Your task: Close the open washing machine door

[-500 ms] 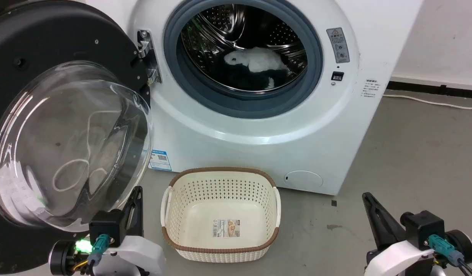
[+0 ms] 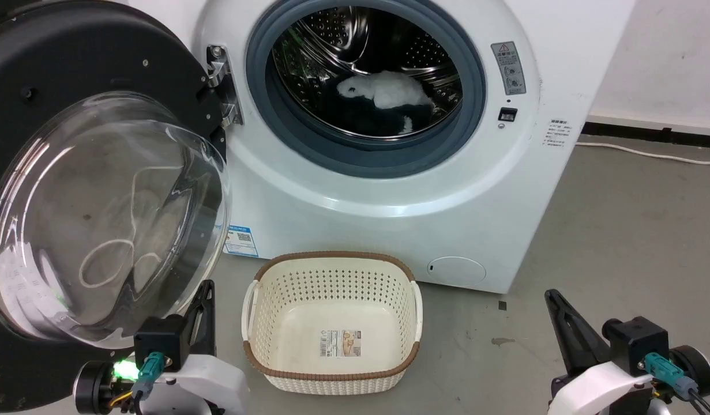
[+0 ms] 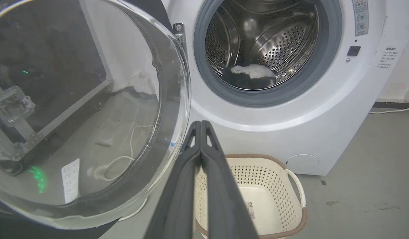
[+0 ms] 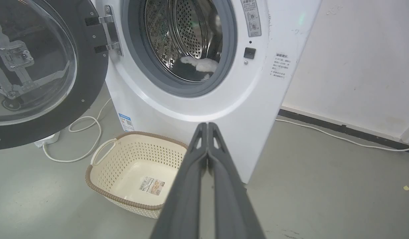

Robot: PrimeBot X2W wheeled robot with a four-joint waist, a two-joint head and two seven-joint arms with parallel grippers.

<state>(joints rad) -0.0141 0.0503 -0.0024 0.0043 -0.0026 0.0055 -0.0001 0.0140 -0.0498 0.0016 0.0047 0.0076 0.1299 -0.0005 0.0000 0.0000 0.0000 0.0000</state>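
Observation:
The washing machine (image 2: pixel 424 190) is a white front-loader with its steel drum mouth (image 2: pixel 363 80) exposed. Its black washing machine door (image 2: pixel 60 69) with a bulging clear glass bowl (image 2: pixel 101 213) stands swung wide open on the left, hinged at the metal bracket (image 2: pixel 222 86). My left gripper (image 2: pixel 205 286) sits low just below and right of the glass bowl, fingers shut, holding nothing; in the left wrist view its tips (image 3: pixel 201 123) lie beside the bowl's rim (image 3: pixel 186 99). My right gripper (image 2: pixel 552 295) is at the lower right, shut and empty, apart from the machine (image 4: pixel 224 109).
A cream perforated basket (image 2: pixel 331 374) with a brown rim stands empty on the floor before the machine, between my arms. White and dark laundry (image 2: pixel 383 95) lies in the drum. A white cable (image 4: pixel 78 132) loops on the floor under the door. Grey floor stretches to the right.

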